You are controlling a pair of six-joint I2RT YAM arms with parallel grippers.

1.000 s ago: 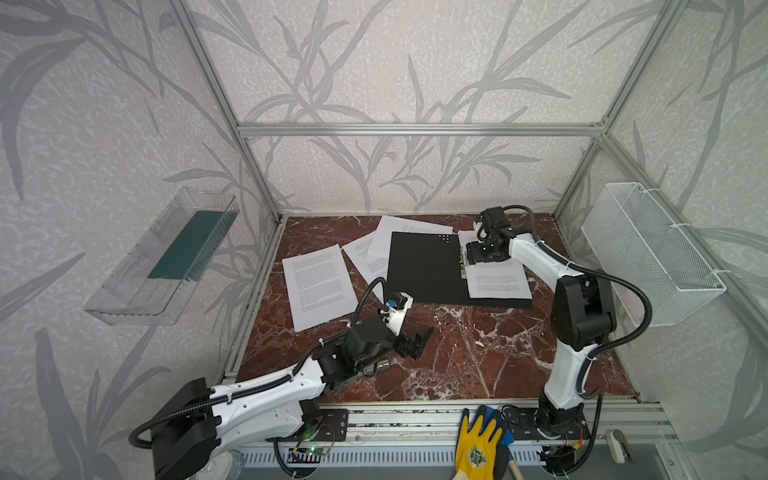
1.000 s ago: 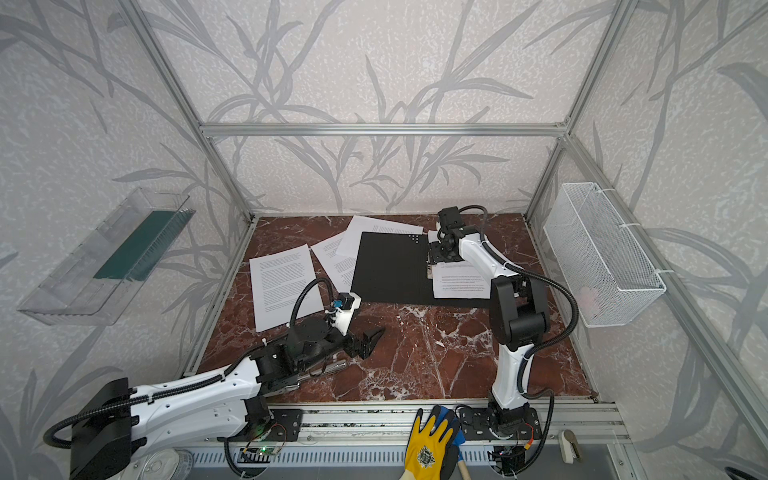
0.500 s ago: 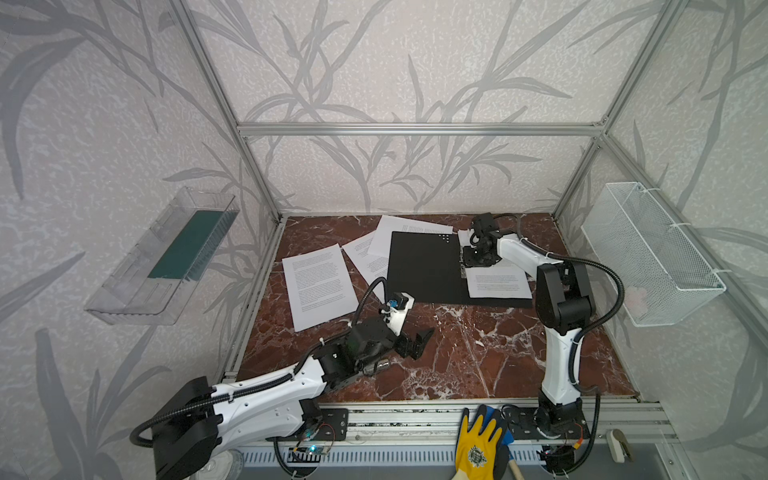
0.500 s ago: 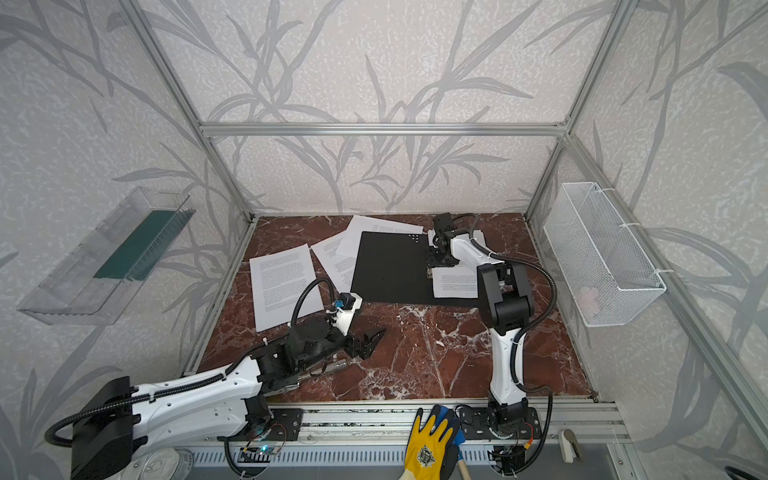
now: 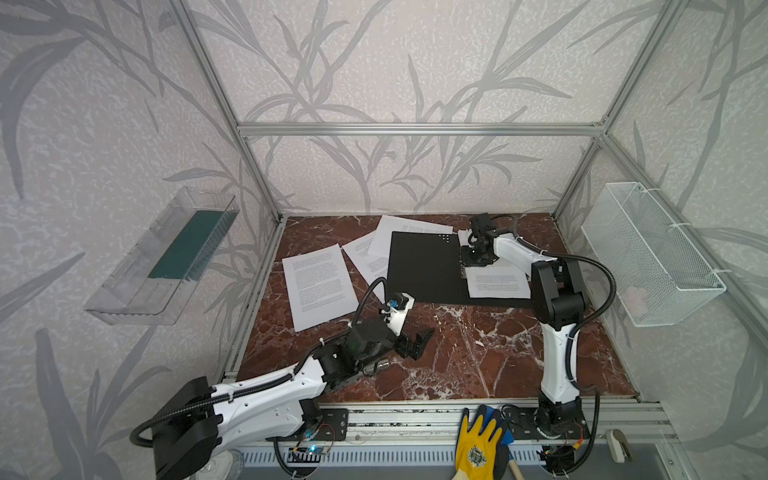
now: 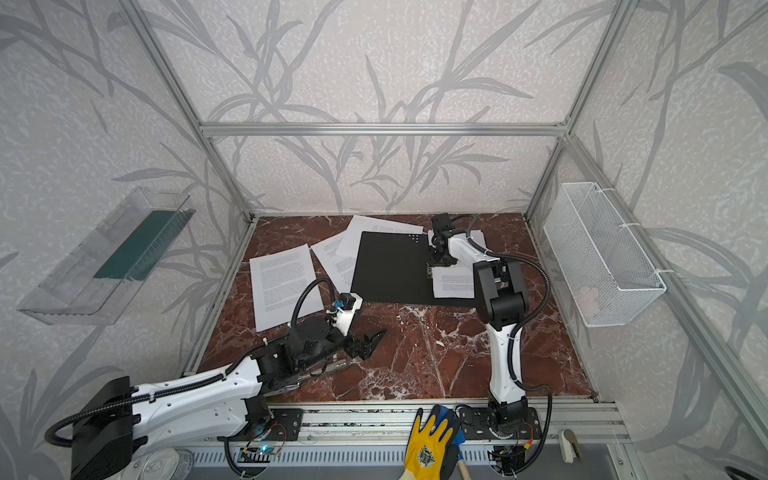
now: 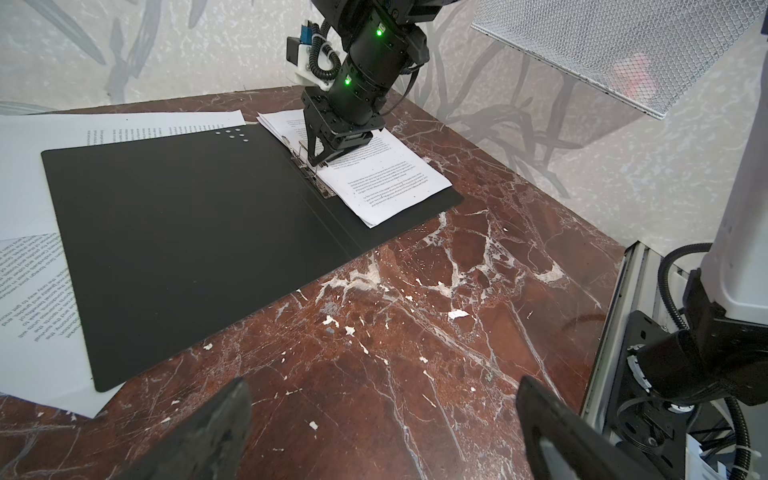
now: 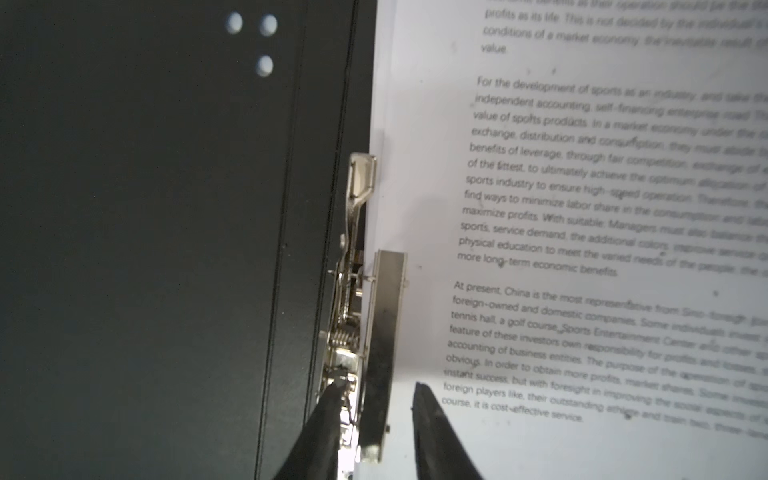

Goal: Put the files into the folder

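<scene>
Now the right fingers [image 8: 432, 419] have been narrowed and brought astride the silver metal spine clip [image 8: 382, 316] of the thin folder [image 5: 424, 270], opened black-side-up at the upper centre of the red marble bench [image 5: 478, 353]; a firm grip cannot be confirmed. White printed sheets [image 5: 496, 282] lie inside it, so clamping seems next. The left fingers [image 7: 224, 419] are held wide, empty.

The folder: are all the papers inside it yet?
Not yet. Done: the folder lies open with some sheets on its right half. In hand: the right gripper straddles the metal clip beside them. Left: at least three loose sheets lie outside on the table, and the left gripper hangs open, holding nothing.
</scene>
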